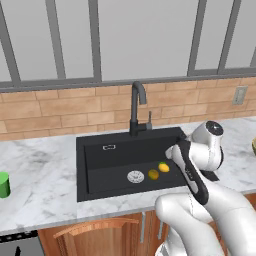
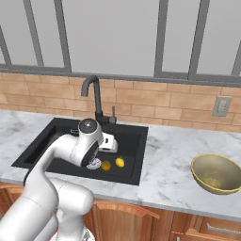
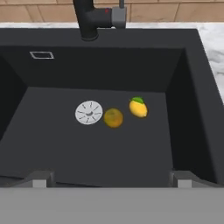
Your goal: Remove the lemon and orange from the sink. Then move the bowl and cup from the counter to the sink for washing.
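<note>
Fingertips (image 3: 39, 178) of my end effector (image 3: 109, 180) stand nearest the lens in the hand view, one at each lower side, spread wide apart with nothing between them. Item one, the sink (image 3: 192, 87): black basin let into the marble bench (image 1: 45, 170), faucet (image 3: 89, 17) at its back edge, silver drain (image 3: 89, 112) on the floor. Item two, the orange (image 3: 113, 117): dull round fruit, lying just beside the drain on the side toward the basin's right wall. Item three, the lemon (image 3: 138, 108): bright yellow, slightly oval, with a small green tip pointing toward the back wall, just beside the orange and nearer the right wall; whether the two fruits touch I cannot tell. Relation that matters: both fruits lie ahead of and below my end effector, which hangs above the basin's front part; the orange sits almost on my centre line, the lemon a little to the right of it. The lemon's long axis runs roughly from the front toward the back wall, slightly slanted, so I judge my open jaws, set left and right, would close across its short width. Item four, the bowl (image 2: 217, 173): golden-tan, on the bench well right of the sink. Item five, the cup (image 1: 4, 184): green, near the bench's left end. I judge that no step of the task is done yet.
</note>
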